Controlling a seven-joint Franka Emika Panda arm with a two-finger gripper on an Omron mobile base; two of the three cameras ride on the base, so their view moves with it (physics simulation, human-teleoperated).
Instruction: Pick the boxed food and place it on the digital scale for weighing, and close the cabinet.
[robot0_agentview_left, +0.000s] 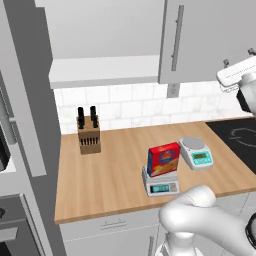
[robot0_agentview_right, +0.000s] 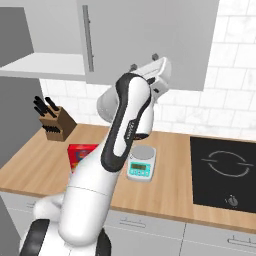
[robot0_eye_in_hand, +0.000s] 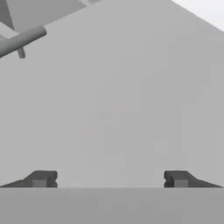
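Observation:
The boxed food (robot0_agentview_left: 163, 159), a red carton with a yellow picture, stands on the light grey digital scale (robot0_agentview_left: 160, 186) near the counter's front edge. From the right base view the carton (robot0_agentview_right: 80, 153) peeks out from behind my arm. The grey upper cabinet (robot0_agentview_left: 205, 40) has its right door shut, with a long bar handle (robot0_agentview_left: 175, 38). Its left bay (robot0_agentview_left: 107, 30) is open. My gripper (robot0_agentview_right: 144, 61) is raised against the right door's flat face (robot0_eye_in_hand: 131, 96). Its fingertips (robot0_eye_in_hand: 41, 178) stand wide apart with nothing between them, and the bar handle (robot0_eye_in_hand: 22, 40) is off to one side.
A round-pan scale with a pale teal body (robot0_agentview_left: 196, 151) sits right of the carton. A knife block (robot0_agentview_left: 89, 134) stands at the back left of the wooden counter (robot0_agentview_left: 110, 175). A black cooktop (robot0_agentview_right: 225, 170) lies to the right. White drawer fronts (robot0_agentview_left: 112, 227) run below the counter.

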